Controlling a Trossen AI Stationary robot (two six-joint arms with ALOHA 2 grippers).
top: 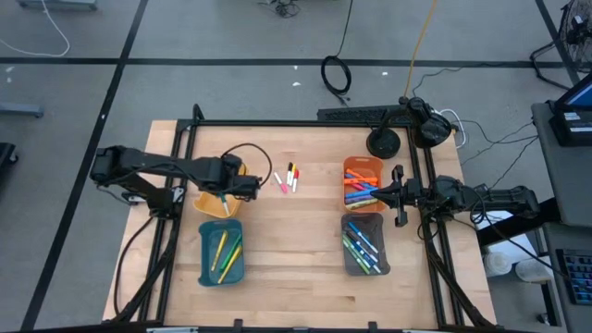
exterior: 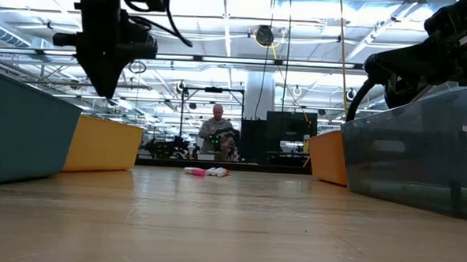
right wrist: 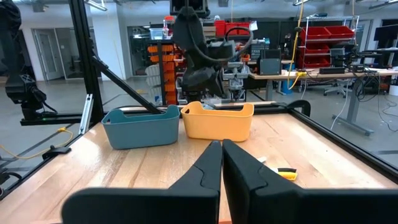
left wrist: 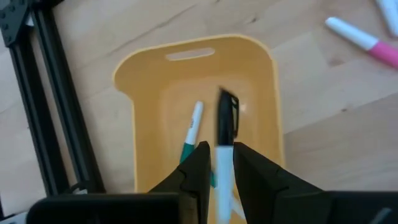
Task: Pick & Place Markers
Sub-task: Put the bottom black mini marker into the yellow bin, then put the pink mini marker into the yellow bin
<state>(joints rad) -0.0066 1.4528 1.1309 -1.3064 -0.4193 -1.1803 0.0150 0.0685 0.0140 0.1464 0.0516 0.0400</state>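
Left end effector: we see fingers slightly parted around black-capped marker, above yellow tray holding green marker.
Right end effector: pressed together, idle by orange tray.
Desk: loose markers mid-desk.

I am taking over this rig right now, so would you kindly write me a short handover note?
Left gripper: over the yellow tray, a black-capped marker between its fingers; a green marker already lies inside.
Right gripper: shut, empty, waiting by the orange tray.
Done: markers in the blue tray, the orange tray and the grey tray.
Left: release this marker, then sort the loose markers at the table's centre.
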